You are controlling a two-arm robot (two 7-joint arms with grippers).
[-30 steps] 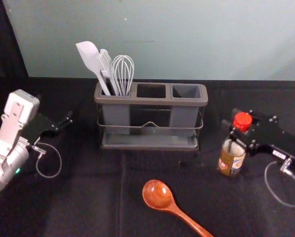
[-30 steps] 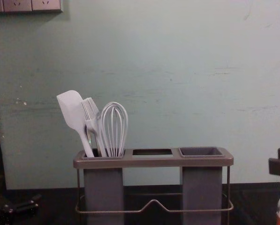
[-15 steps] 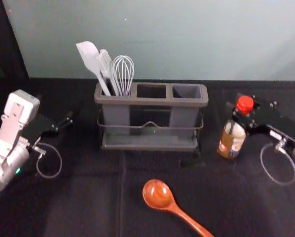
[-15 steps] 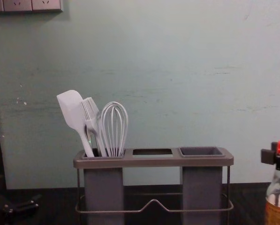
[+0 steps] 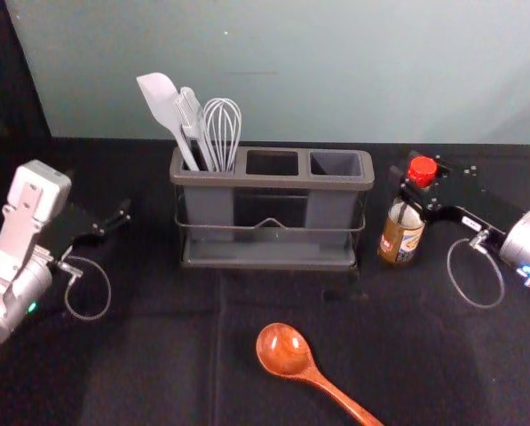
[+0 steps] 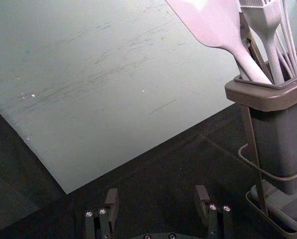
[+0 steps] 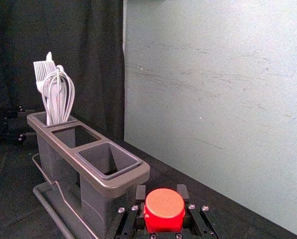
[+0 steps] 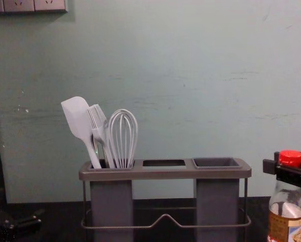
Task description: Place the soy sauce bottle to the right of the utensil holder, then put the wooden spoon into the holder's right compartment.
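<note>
Can see a grey-brown, three-compartment plastic utensil holder (image 5: 272,182) on the black cloth-covered surface (image 5: 158,355), between both arms, with a pale spatula (image 5: 161,102), pale brush (image 5: 191,120) and wire whisk (image 5: 222,133) in its left compartment. Parked to its left, with jaws spread around nothing: left gripper (image 5: 114,213). Just right of the holder, pinching a clear glass soy sauce bottle (image 5: 401,238) below its red cap (image 5: 422,171) between the jaws of the right gripper (image 5: 403,186). Lying in front of the holder, apart from both grippers: glossy orange-brown wooden spoon (image 5: 284,351). Can't read the bottle's brown, white and blue label (image 8: 285,227); too small.
</note>
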